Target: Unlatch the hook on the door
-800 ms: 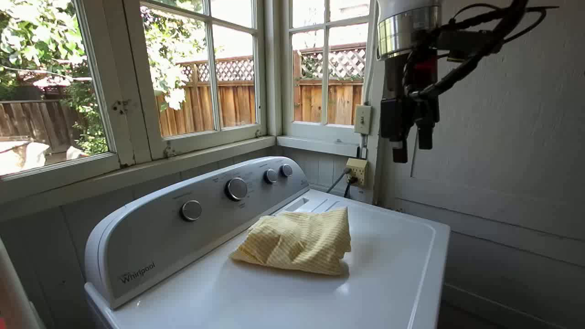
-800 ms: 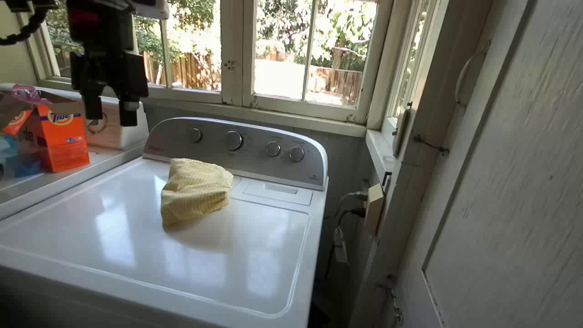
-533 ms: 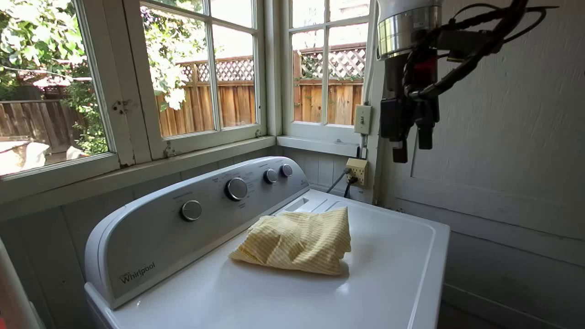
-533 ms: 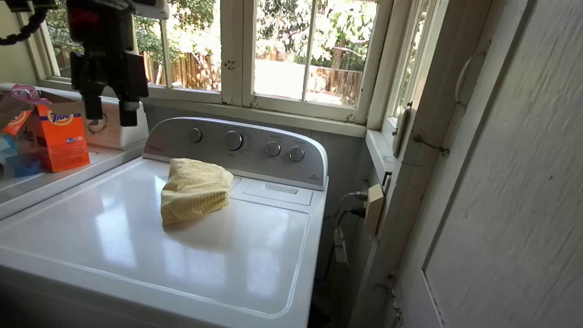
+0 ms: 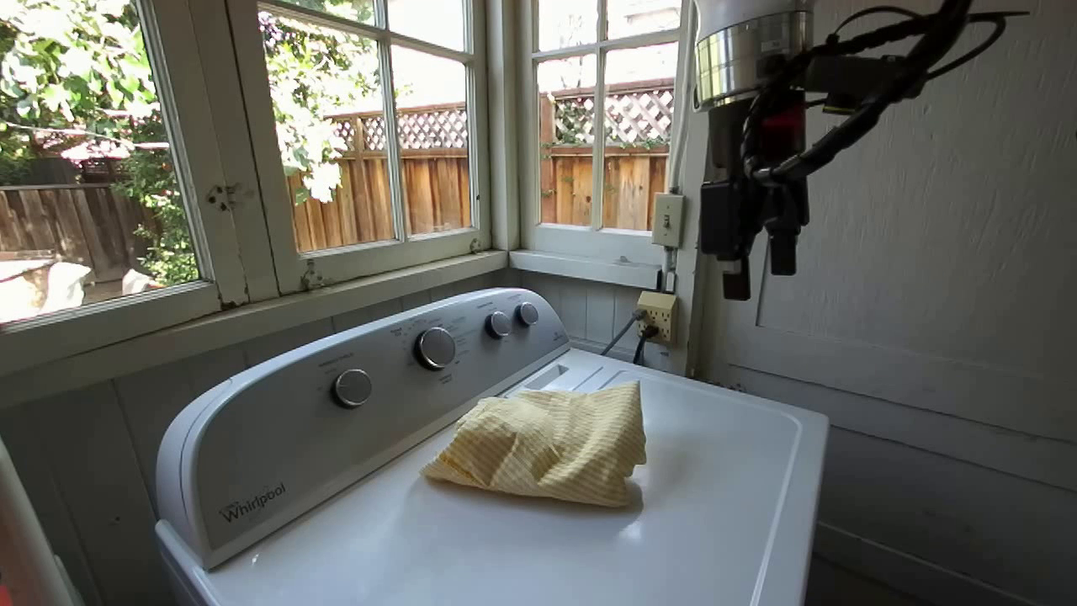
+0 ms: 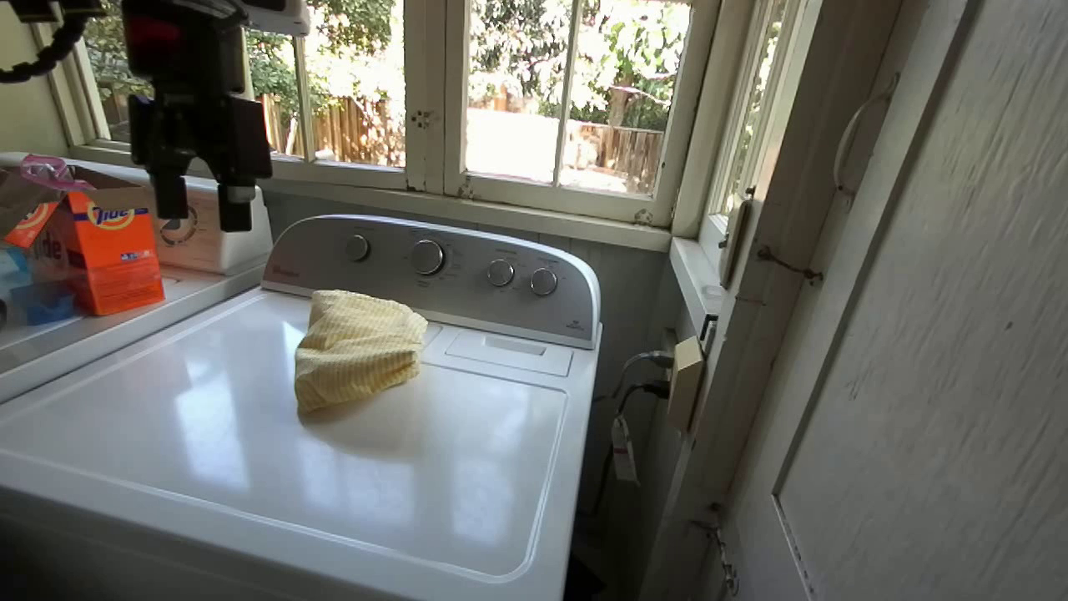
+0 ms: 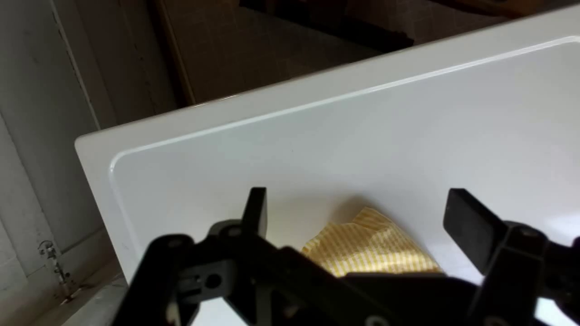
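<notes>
"Firstly, the surface?"

"A machine top point(image 6: 250, 451), white and glossy, patched with light. A yellow striped cloth point(image 6: 359, 351) lies crumpled on it."

"The gripper point(image 7: 361, 215)?"

"Above that top, its jaws spread well apart, holding nothing."

"The room beyond?"

"A control panel point(image 6: 463, 292) at the machine's rear, an outlet box point(image 6: 686, 384) on the wall, then windows point(image 6: 427, 83), then a wooden fence point(image 5: 437, 194) outdoors."

"And the hook point(image 6: 788, 265)?"

"Bridging post point(image 6: 743, 351) and door point(image 6: 943, 351), well apart from the gripper. Its long axis runs across from post to door, slanting down toward the door in an exterior view."

"Obscured or cut off?"

"Which end bears the tip, and whether it is seated, is too small to tell. In an exterior view the arm point(image 5: 753, 55) stands before the door, and the hook cannot be made out there. Picture edges cut the door short. From the wrist, the gripper's body covers part of the cloth; a lower fitting point(image 7: 56, 267) by the door shows dimly."
</notes>
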